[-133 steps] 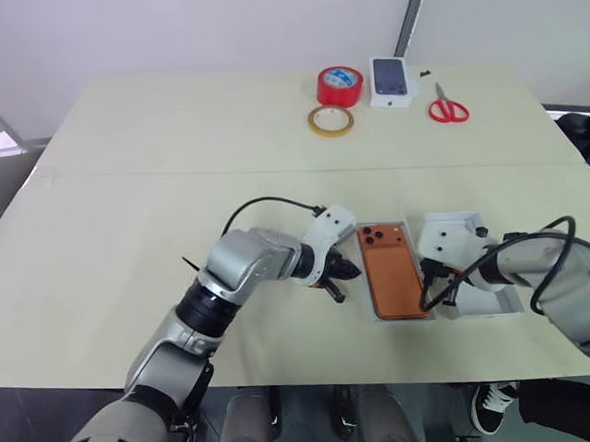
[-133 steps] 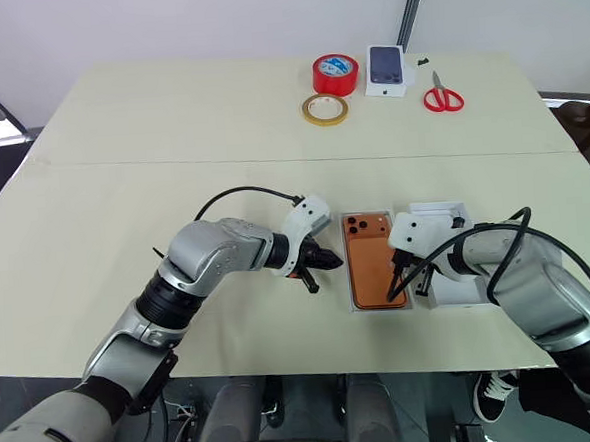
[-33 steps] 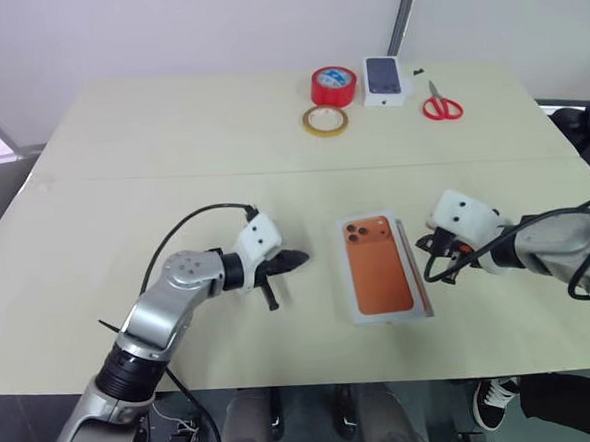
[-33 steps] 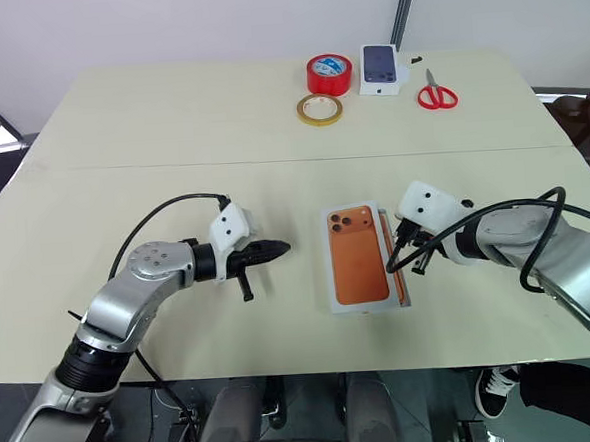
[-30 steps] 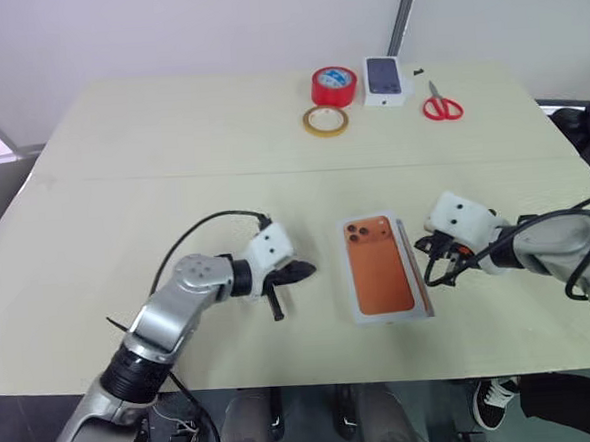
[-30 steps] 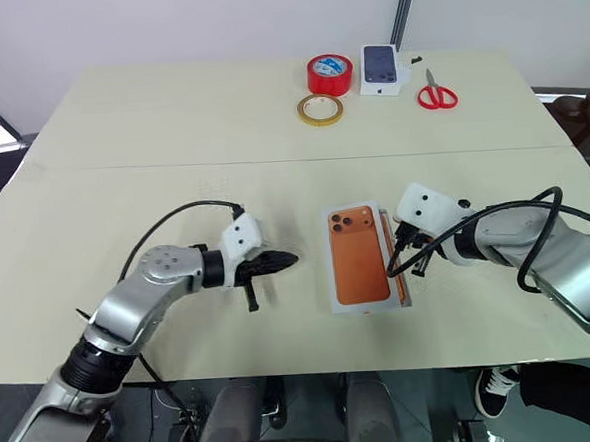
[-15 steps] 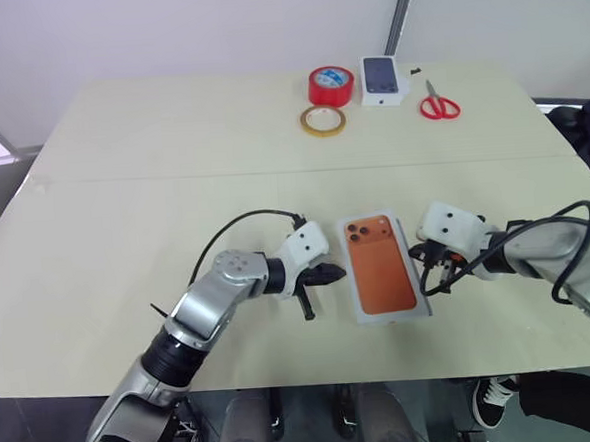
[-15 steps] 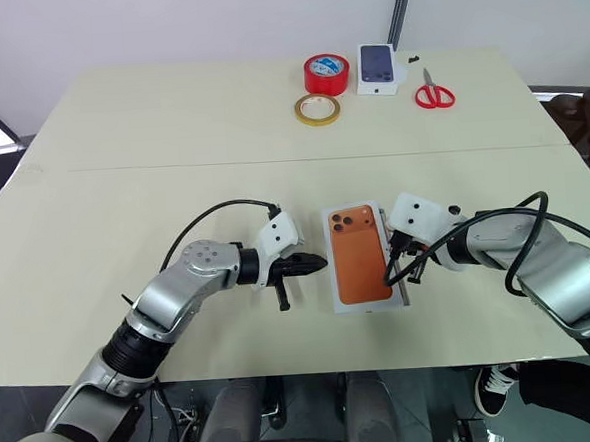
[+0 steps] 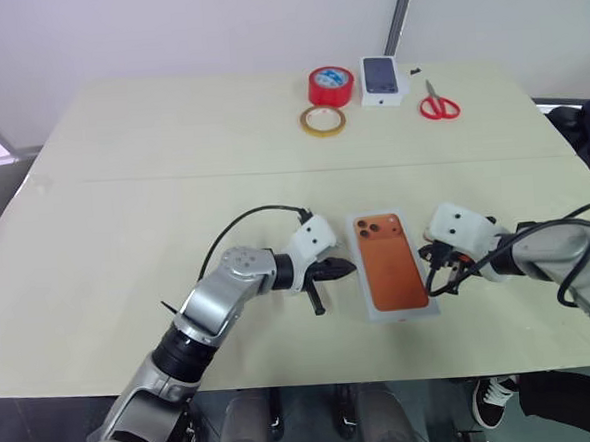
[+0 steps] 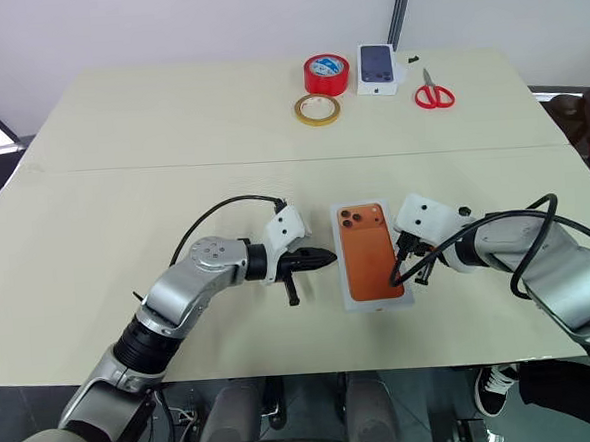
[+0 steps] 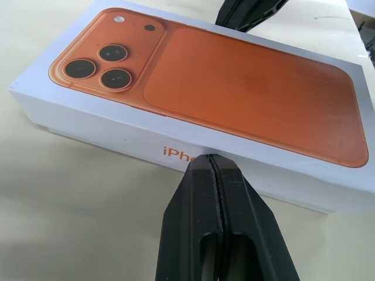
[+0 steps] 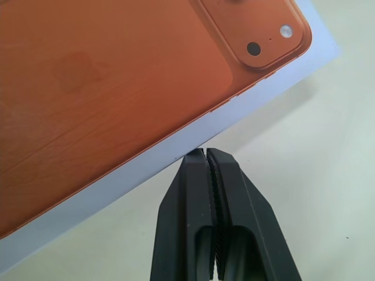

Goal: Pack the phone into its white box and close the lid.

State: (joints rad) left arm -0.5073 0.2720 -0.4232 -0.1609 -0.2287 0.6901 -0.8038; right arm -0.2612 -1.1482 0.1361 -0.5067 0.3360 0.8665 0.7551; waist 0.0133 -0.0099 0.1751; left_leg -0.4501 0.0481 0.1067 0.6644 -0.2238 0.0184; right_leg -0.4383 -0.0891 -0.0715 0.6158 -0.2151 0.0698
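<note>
The white box (image 9: 391, 265) lies flat near the table's front edge with its lid (image 11: 234, 82) seated on it. The lid's top carries a printed orange phone picture. The phone itself is hidden. My left gripper (image 9: 348, 269) is shut and empty; its tips (image 11: 209, 157) sit at the box's left long side, right by the orange lettering. On the opposite side my right gripper (image 9: 431, 264) is shut too, empty, with its tips (image 12: 205, 151) at the lid's right edge.
At the far side of the table stand a red tape roll (image 9: 332, 85), a tan tape ring (image 9: 328, 120), a small white carton printed with a dark phone (image 9: 386, 80) and red scissors (image 9: 436, 104). The table's front edge runs just in front of the box.
My left gripper has swung right, across the table, up to the box's left side. The right gripper has stayed by the box's right edge. Both remain shut.
</note>
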